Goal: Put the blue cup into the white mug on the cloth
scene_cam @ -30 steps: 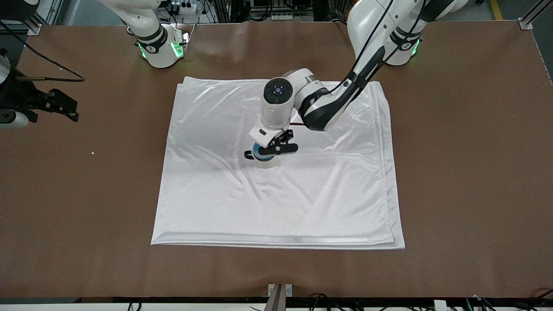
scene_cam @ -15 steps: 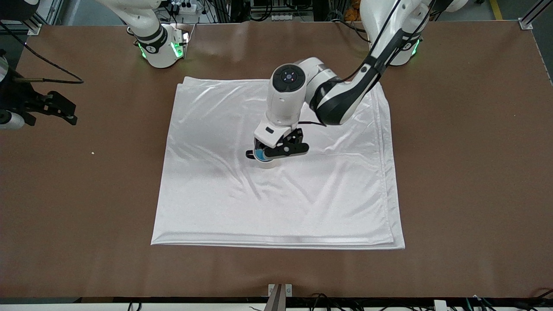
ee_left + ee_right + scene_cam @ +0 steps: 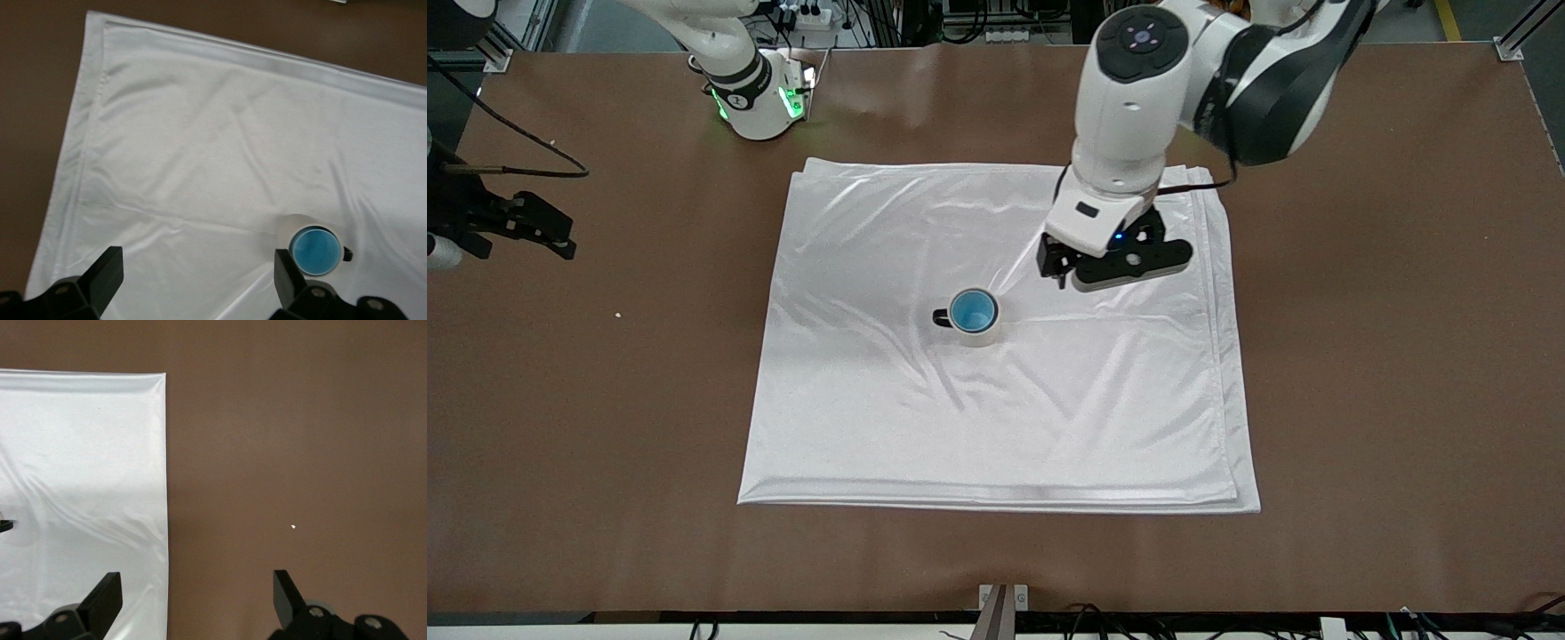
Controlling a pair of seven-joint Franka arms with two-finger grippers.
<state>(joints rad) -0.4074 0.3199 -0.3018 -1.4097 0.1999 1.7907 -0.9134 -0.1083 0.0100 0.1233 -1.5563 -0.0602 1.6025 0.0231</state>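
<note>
Fingers (image 3: 103,275) of the left gripper (image 3: 1069,267) are spread wide and empty above the cloth (image 3: 871,418). Inside the white mug (image 3: 980,335), upright on the cloth, sits the blue cup (image 3: 973,310). Over bare counter (image 3: 1387,356), the waiting right gripper (image 3: 193,603) is also spread.

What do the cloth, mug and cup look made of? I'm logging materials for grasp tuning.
The cloth looks like satin-type fabric: glossy sheen, soft creases, layered folded edges. The white mug seems glazed ceramic, though plastic is possible: smooth cream wall, dark handle. The blue cup, nested in it, looks like smooth plastic or glazed ceramic; its uniform light blue leaves that open.
</note>
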